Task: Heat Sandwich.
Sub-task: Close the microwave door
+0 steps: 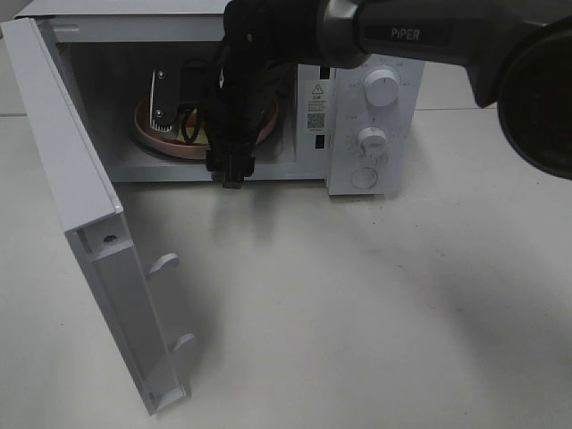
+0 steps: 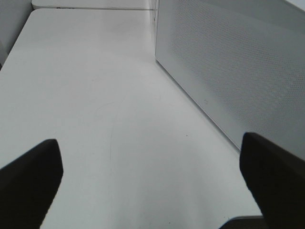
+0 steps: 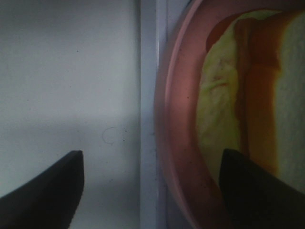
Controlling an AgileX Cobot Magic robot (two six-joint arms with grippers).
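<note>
- Right pincer [image 3: 152,191] open astride the rim of the round pink plate [image 3: 174,143] inside the white microwave [image 1: 393,116] — white-bread sandwich [image 3: 224,124] seated for heating.
- Left pincer [image 2: 150,181] open, empty, beside the perforated white door [image 2: 228,71] — likely to shut it.

From here I see a pale, matte table [image 1: 357,313] spreading out before the microwave [image 1: 402,116], with soft shadows falling across it.

The high camera is looking down at the table [image 1: 357,313] and into the open microwave [image 1: 402,107]. The left wrist camera is skimming low over the table beside a perforated panel [image 2: 228,62]. The right wrist camera is crowding the sandwich [image 3: 224,95] on its plate [image 3: 176,119], which the high view is also catching.
</note>
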